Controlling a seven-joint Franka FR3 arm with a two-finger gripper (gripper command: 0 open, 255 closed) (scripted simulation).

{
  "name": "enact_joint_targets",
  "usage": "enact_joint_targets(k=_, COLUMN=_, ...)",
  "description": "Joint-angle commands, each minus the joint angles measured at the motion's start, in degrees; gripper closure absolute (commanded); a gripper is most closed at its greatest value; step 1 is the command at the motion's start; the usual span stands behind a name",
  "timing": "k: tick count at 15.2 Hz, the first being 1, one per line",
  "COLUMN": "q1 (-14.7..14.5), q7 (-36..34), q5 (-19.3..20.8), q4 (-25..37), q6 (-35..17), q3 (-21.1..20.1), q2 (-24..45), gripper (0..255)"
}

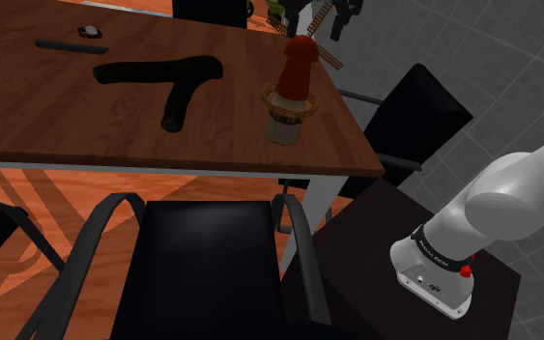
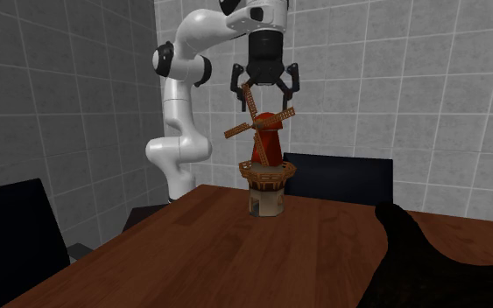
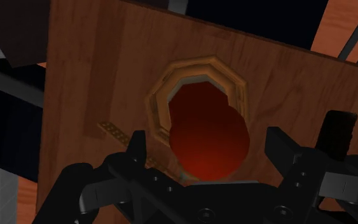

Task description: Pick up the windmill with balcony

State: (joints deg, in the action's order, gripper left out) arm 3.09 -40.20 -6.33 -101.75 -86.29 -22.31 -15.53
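Jaws apart over windmill (image 3: 206, 137), its red cap hiding the base.

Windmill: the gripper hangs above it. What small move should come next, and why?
Probably a straight descent. In the second exterior view the open gripper hangs above the windmill. In the wrist view the red cap sits centred between the spread fingers, so lowering should bring them beside the cap, ready to close.
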Motion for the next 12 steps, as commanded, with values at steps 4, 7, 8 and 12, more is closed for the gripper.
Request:
enact_joint_targets(k=4, q1=-0.08, q7=-1.57, q5=0.36, q4=-1.87, q6=-2.61, q3=-0.79, q2=0.74, gripper=0)
enact_joint_targets(k=7, q1=-0.17, q7=-1.37, q5=0.13, q4=-4.75, q6=-4.94, q3=-0.80, q2=0.17, gripper=0)
enact_joint_targets(k=8, q1=-0.18, q7=-1.33, q5=0.09, q4=-5.29, q6=-5.39, q3=-0.81, q2=0.07, gripper=0)
enact_joint_targets(k=12, q1=-0.21, q7=-1.36, q5=0.05, q4=-5.42, q6=-5.41, q3=-0.83, q2=-0.05, gripper=255)
